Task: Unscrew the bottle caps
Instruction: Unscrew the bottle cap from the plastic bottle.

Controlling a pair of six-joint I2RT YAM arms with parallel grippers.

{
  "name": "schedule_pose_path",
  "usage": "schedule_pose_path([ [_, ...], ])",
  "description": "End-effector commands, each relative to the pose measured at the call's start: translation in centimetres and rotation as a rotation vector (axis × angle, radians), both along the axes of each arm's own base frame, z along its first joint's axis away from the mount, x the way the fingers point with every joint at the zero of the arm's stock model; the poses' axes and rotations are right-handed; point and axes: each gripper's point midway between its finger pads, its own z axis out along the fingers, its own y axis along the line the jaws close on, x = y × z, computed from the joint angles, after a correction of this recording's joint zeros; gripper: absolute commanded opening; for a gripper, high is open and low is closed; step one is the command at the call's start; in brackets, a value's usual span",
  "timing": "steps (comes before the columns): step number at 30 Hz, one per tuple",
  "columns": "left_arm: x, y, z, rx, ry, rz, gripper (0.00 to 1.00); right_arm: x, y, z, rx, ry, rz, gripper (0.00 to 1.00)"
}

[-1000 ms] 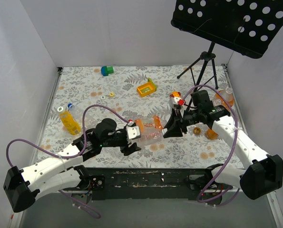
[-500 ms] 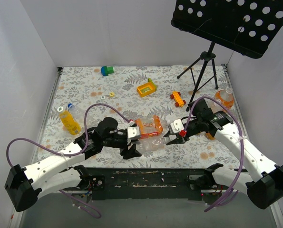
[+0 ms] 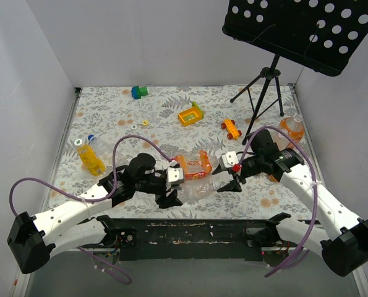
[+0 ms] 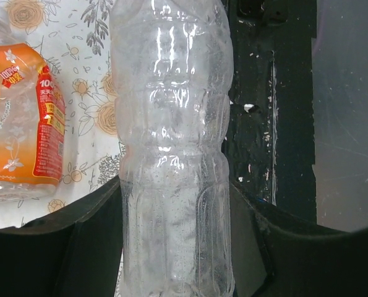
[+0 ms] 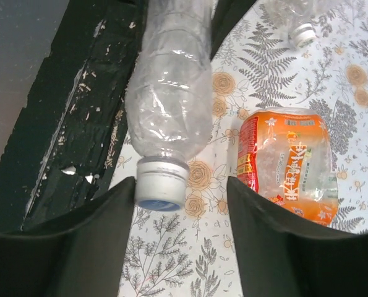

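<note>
left gripper (image 4: 174,192): fingers clamped round clear bottle (image 4: 171,124) | right gripper (image 5: 180,185): fingers spread astride cap (image 5: 161,184); not pinching it; cap on | clear bottle: horizontal over near edge of table (image 3: 171,111); beside orange bottle (image 5: 282,161)

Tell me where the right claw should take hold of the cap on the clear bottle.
Grip the cap by its round side wall, coming end-on along the length of the clear bottle. The left claw clamps the body, so the cap juts out free, and the open right claw straddles it.
</note>
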Motion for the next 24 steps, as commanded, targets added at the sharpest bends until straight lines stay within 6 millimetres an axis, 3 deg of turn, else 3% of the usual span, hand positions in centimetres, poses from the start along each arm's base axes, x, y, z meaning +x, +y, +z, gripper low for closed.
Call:
schedule_pose_path([
  [1, -0.4, 0.7, 0.3, 0.012, -0.044, -0.02, 0.0, 0.7, 0.0, 1.3, 0.065, 0.031, -0.083, 0.73],
  [6, -0.1, 1.0, 0.4, 0.007, -0.077, 0.001, 0.0, 0.6, -0.7, 1.8, 0.094, 0.05, -0.117, 0.83],
  [15, 0.7, 1.2, 0.6, 0.008, -0.125, 0.027, 0.0, 1.4, -1.4, 2.0, 0.11, 0.15, -0.217, 0.83],
  [21, 1.4, 1.0, 0.4, 0.023, -0.129, 0.049, 0.0, 3.4, -0.4, 2.7, 0.128, 0.493, -0.44, 0.81],
  [24, 1.6, 0.8, 0.6, 0.015, -0.128, 0.059, 0.0, 3.0, 0.1, 2.8, 0.121, 0.607, -0.414, 0.8],
])
